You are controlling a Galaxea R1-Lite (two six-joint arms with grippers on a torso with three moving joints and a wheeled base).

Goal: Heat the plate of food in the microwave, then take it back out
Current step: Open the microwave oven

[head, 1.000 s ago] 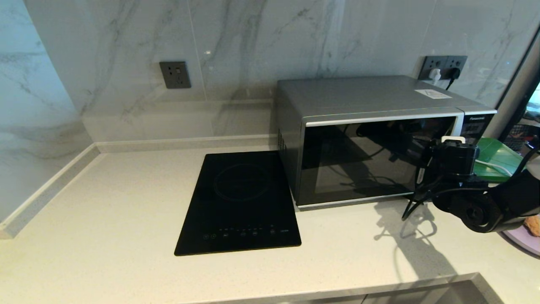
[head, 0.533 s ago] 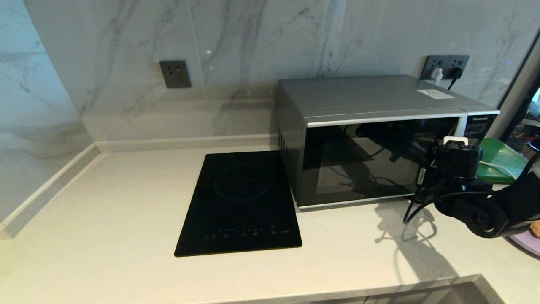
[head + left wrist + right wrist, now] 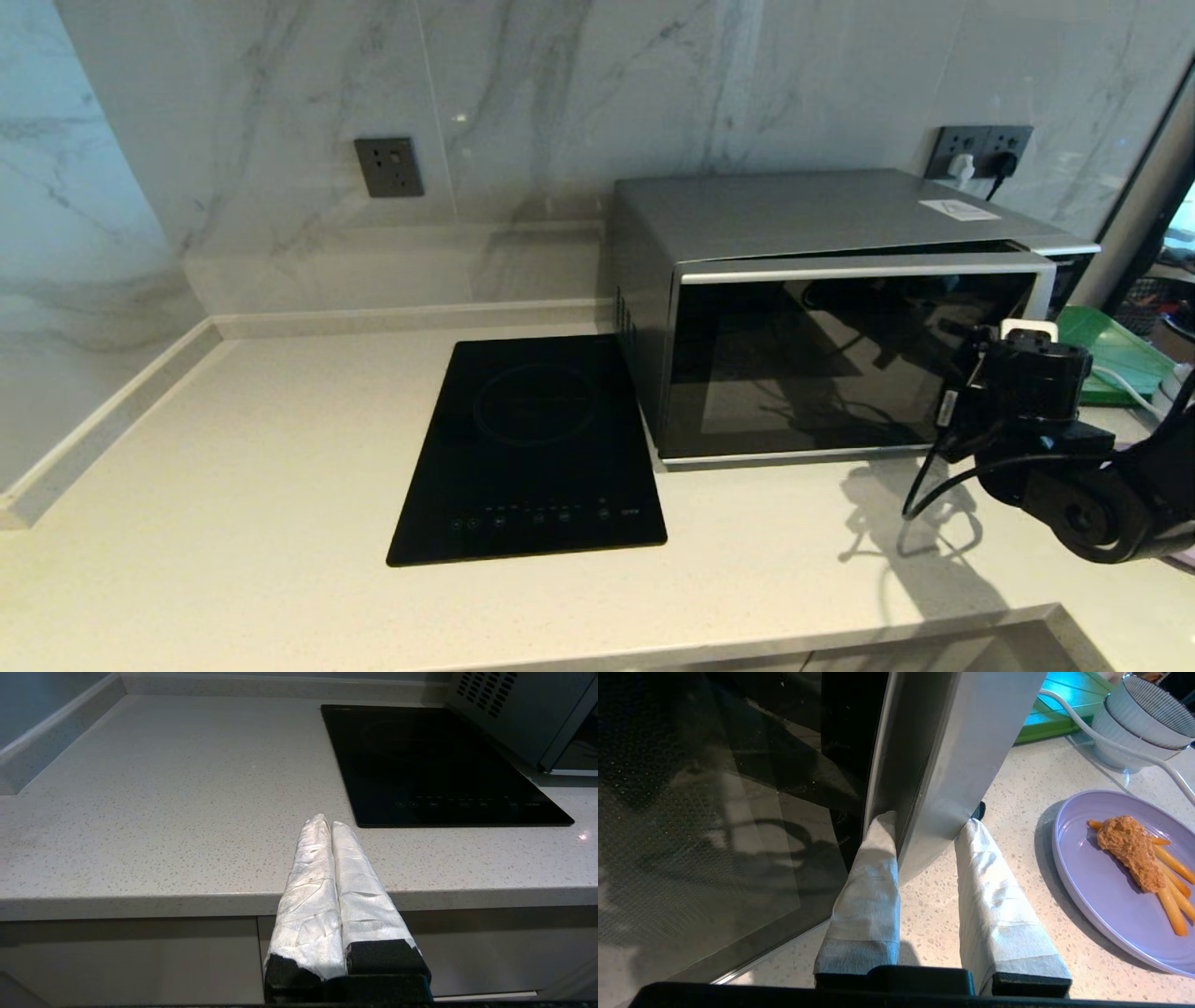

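Marble-backed counter (image 3: 280,439): we clamp the right gripper (image 3: 924,828) on the microwave (image 3: 840,308) door edge; the left gripper (image 3: 327,821) sits closed, parked. Next, we swing the door wide.

My right hand (image 3: 924,826) has fingers (image 3: 866,891) wrapped in crinkly white cloth tape. The microwave (image 3: 822,308) is smooth grey metal with a shiny dark glass door. The tabletop (image 3: 233,485) is speckled stone. The plate of food (image 3: 1106,886) looks smooth and glossy.
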